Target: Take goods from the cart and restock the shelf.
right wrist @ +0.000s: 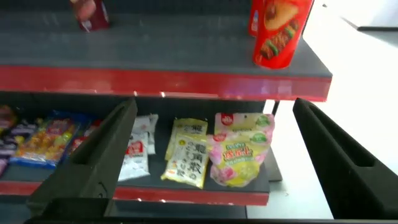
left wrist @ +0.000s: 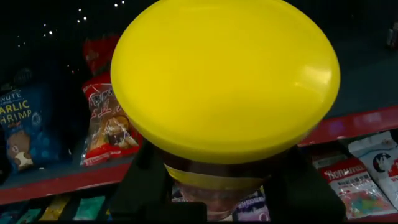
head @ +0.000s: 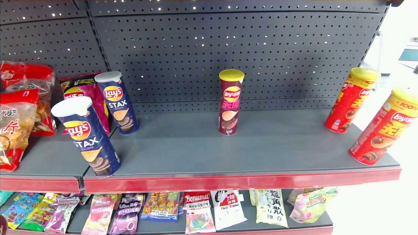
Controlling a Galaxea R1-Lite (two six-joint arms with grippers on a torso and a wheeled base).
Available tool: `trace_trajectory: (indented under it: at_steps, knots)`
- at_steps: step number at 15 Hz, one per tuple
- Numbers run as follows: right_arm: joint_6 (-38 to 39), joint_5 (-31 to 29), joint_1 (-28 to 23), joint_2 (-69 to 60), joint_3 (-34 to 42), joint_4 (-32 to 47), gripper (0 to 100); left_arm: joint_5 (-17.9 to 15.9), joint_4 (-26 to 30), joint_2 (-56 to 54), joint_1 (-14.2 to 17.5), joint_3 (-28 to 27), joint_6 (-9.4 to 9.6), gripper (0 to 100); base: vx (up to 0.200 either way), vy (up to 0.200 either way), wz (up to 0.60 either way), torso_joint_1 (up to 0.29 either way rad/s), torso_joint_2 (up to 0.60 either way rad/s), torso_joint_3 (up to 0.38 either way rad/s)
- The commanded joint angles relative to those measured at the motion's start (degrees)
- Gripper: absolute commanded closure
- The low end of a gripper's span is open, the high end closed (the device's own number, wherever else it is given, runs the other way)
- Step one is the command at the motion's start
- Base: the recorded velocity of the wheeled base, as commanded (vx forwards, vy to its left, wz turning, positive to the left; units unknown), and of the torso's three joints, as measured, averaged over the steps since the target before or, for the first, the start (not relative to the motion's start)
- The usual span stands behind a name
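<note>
Left gripper (left wrist: 217, 202) is clamped round a can (left wrist: 211, 182) just under its yellow lid (left wrist: 224, 74), with a dark finger (left wrist: 140, 186) pressed on each side. My guess is it's held by the body so it stays upright and can go down standing, like the rest. It's up off the shelf (head: 267, 150), not placed yet.

In the head view, two blue cans (head: 86, 135) stand at left, a maroon can (head: 231, 101) in the middle and red cans (head: 351, 99) at right. The big bare stretches between them look like the obvious drop spots.

Right gripper (right wrist: 214, 109) is spread wide with nothing in it, facing the shelf's red front edge. It's on the move, not parked.
</note>
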Motion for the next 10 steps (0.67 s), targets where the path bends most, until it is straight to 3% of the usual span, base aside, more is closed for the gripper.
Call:
trace_trajectory:
  at_steps: [1,2,4,6,7,10]
  knots:
    - [4.68,5.75,1.07,26.83,-24.07,-0.28,0,-0.78,0.34,-3.53,-0.21,1.17,-0.15,100,0.000,0.000,0.00,0.000,0.00,0.000]
    - [0.11,9.26,2.48,29.29,-24.25,-0.28,0,-2.10,0.43,-3.79,-0.65,2.05,-0.41,100,0.000,0.000,0.00,0.000,0.00,0.000]
    - [-6.13,10.23,6.52,36.06,-27.15,-0.72,0,-3.33,0.43,-4.67,-0.92,3.28,-1.20,100,0.000,0.000,0.00,0.000,0.00,0.000]
    - [-6.04,9.88,17.16,41.42,-33.12,-0.28,0,-7.55,0.07,-4.49,-1.97,4.51,-5.77,100,0.000,0.000,0.00,0.000,0.00,0.000]
    - [-5.95,9.96,20.76,43.97,-34.09,-0.28,0,-7.55,0.34,-4.23,-1.53,3.46,-5.86,100,0.000,0.000,0.00,0.000,0.00,0.000]
    - [-5.07,9.79,30.43,54.86,-36.82,-0.81,0,-3.42,0.34,-3.88,-1.09,3.20,-5.95,100,0.000,0.000,0.00,0.000,0.00,0.000]
